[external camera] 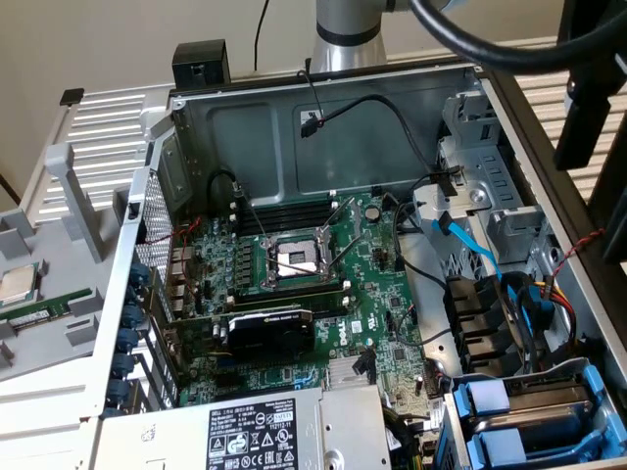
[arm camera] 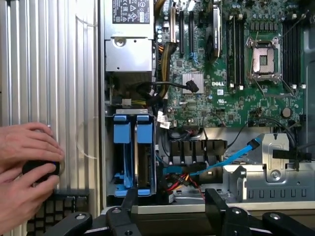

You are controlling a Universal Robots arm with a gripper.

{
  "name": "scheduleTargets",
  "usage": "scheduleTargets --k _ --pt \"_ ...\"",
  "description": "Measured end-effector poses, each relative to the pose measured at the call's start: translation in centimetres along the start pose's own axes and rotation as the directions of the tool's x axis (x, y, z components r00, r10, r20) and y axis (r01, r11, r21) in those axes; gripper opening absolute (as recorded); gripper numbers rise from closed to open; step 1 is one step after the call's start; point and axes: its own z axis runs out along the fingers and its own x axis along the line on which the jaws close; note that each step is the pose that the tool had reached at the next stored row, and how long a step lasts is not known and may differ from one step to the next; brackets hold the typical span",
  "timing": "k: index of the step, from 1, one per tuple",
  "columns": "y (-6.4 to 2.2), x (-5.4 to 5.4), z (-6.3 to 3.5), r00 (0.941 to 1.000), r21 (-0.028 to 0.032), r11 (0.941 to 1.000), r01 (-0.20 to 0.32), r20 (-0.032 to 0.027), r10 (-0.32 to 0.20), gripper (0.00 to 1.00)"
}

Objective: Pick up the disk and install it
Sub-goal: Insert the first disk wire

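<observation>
One ribbed grey counter (external camera: 108, 137) carries an open computer case (external camera: 323, 127) lying on its side, its inside facing up. Most of the case floor is taken by the green motherboard (external camera: 294, 284), with a black card (external camera: 269, 328) standing across it. At the case's near edge in the exterior view lies the grey power supply box (external camera: 284, 431) with its black-and-white label.

Just beside that box, in the corner of the case, is the drive cage, where two bright blue carriers sit side by side. The disk (external camera: 554, 394) rests there in its blue frame (arm camera: 146, 157), grey metal showing between the blue rails.

Behind the case, the arm's silver column (external camera: 343, 34) rises from the counter.

On the counter outside the case wall, near the drive cage, a person's hands (arm camera: 27, 145) are closed around a small dark round thing (arm camera: 42, 169).

The pincer (arm camera: 172, 206) hangs above the case edge by the drive cage, its two black fingers (arm camera: 129, 199) spread wide with nothing between them, touching neither the disk nor the case.

A light blue cable (arm camera: 236, 155) runs across the metal bay next to the cage. The processor socket (external camera: 296, 259) stands open, and a small square silver chip (external camera: 18, 284) lies on a grey tray at the exterior view's left.
</observation>
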Motion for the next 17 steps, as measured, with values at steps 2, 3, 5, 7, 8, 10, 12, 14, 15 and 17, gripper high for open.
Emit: scheduleTargets --k 2,3,5,7,8,10,12,14,15,17 --pt "-0.33 0.0 -0.01 1.0000 -0.0002 1.0000 0.002 -0.0003 -0.002 0.65" --pt "-0.64 0.0 -0.02 1.0000 -0.0002 1.0000 0.003 -0.0004 -0.003 0.65" --pt "-1.49 -0.1 -0.02 1.0000 -0.0002 1.0000 0.003 -0.0004 -0.003 0.65" --pt "-2.29 -0.2 -0.01 1.0000 -0.0002 1.0000 0.003 -0.0003 -0.003 0.65" --pt "-2.41 -0.2 0.02 1.0000 -0.0001 1.0000 0.000 -0.0001 0.000 0.65" --pt "-2.42 -0.2 0.12 0.9998 0.0008 0.9998 -0.022 -0.0001 0.022 0.65" --pt "-2.42 -0.2 0.25 0.9986 0.0020 0.9986 -0.053 0.0004 0.053 0.65" --pt "-2.42 -0.2 0.49 0.9965 0.0032 0.9965 -0.084 0.0009 0.084 0.65" --pt "-2.43 -0.2 0.62 0.9952 0.0038 0.9952 -0.098 0.0010 0.098 0.65" --pt "-2.44 -0.2 0.88 0.9925 0.0048 0.9925 -0.122 0.0014 0.122 0.65"
